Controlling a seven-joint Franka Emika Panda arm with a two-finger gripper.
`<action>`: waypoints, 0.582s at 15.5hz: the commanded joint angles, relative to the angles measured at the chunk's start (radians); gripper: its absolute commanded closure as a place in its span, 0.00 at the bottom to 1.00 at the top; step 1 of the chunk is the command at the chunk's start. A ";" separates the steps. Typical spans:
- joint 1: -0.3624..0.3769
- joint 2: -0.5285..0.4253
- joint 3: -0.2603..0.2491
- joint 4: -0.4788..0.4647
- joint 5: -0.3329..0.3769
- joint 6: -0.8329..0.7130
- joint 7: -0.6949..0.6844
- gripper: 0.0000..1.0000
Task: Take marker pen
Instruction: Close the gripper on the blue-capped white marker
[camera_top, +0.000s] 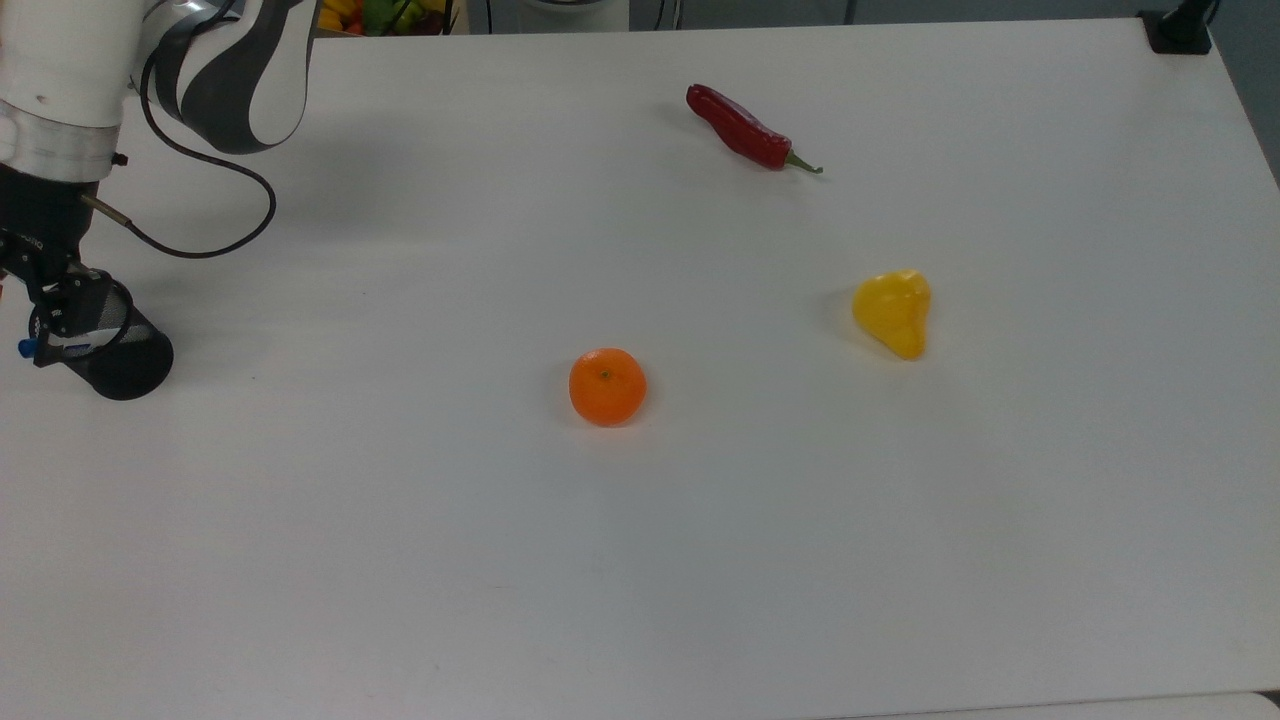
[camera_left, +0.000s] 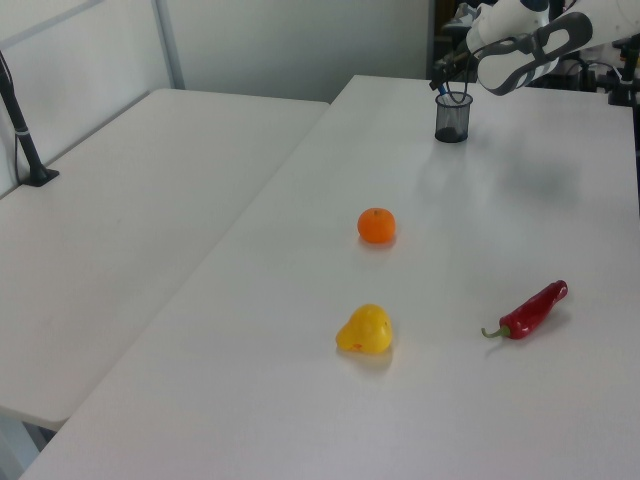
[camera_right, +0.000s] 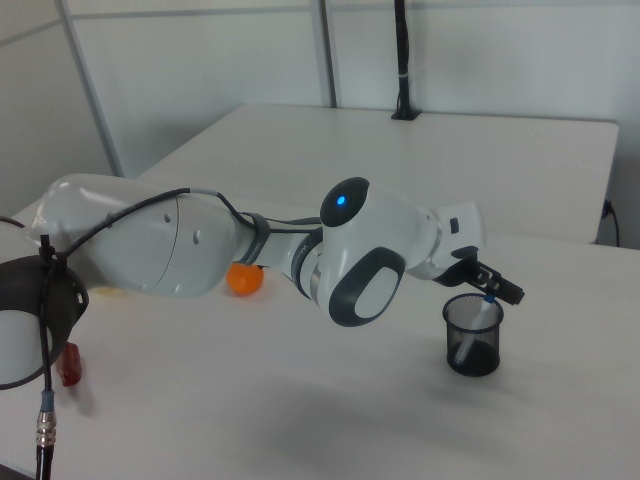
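The end effector (camera_top: 62, 305) is right at the rim of the black mesh cup (camera_top: 112, 355) at the top view's left edge. The marker pen (camera_right: 470, 328) stands tilted inside that cup, blue cap (camera_top: 25, 348) poking out just past the fingers. Are the fingers clamped on the pen? I cannot tell. Out on the white table (camera_top: 700, 520), an orange (camera_top: 607, 386), a yellow pepper (camera_top: 893, 311) and a red chili (camera_top: 740, 128) lie well apart.
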 joint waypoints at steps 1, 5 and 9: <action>-0.012 0.012 0.028 0.014 0.011 0.017 -0.002 0.38; -0.014 0.012 0.033 0.013 0.006 0.017 -0.005 0.69; -0.012 0.009 0.034 0.011 0.002 0.017 -0.008 1.00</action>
